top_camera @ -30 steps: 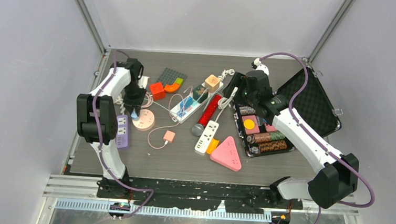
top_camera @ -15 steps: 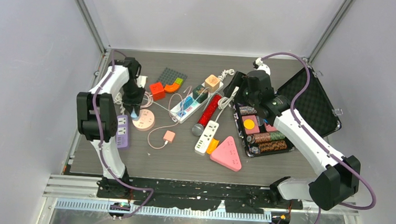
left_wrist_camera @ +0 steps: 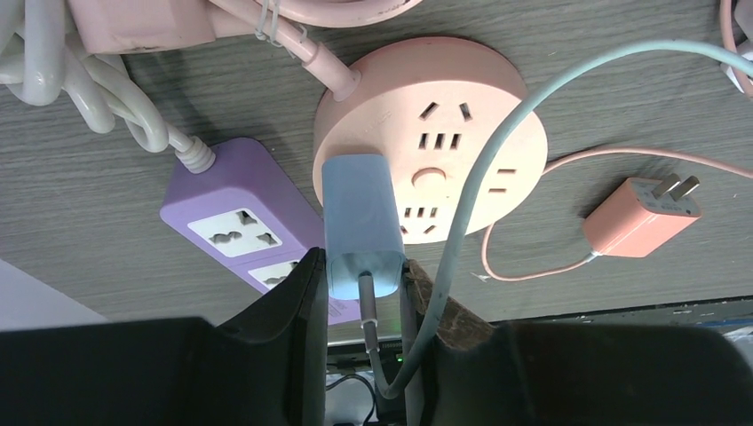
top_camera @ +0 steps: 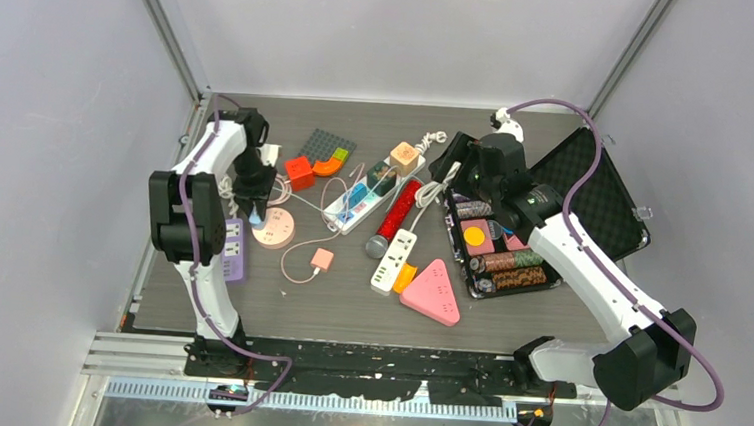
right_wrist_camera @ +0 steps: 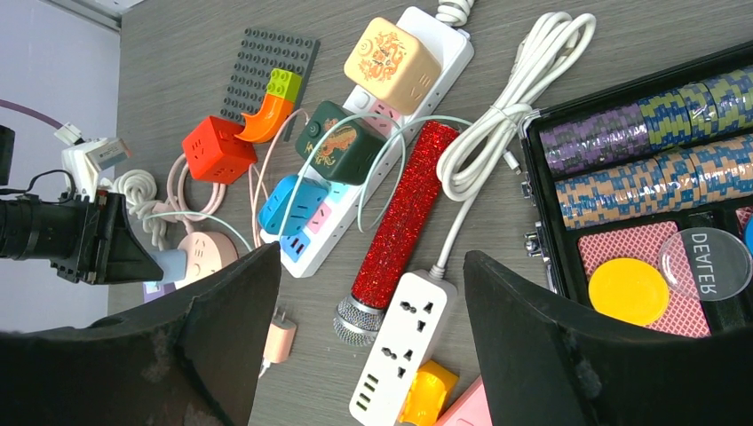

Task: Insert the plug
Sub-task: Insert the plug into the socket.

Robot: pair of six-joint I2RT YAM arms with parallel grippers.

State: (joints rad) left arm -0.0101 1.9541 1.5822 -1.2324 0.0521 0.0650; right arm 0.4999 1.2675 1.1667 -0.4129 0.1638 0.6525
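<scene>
Now the blue plug (left_wrist_camera: 359, 213) is pinched in the left gripper (left_wrist_camera: 360, 273), over the round pink socket (left_wrist_camera: 453, 142) just ahead. If its pins miss the holes, it may tip or slip. The right gripper (right_wrist_camera: 373, 266) is open, empty.

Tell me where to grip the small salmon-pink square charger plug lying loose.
The salmon-pink charger plug: pinch its body across the two long sides from above. It lies flat, prongs at one end, cable at the other.
</scene>
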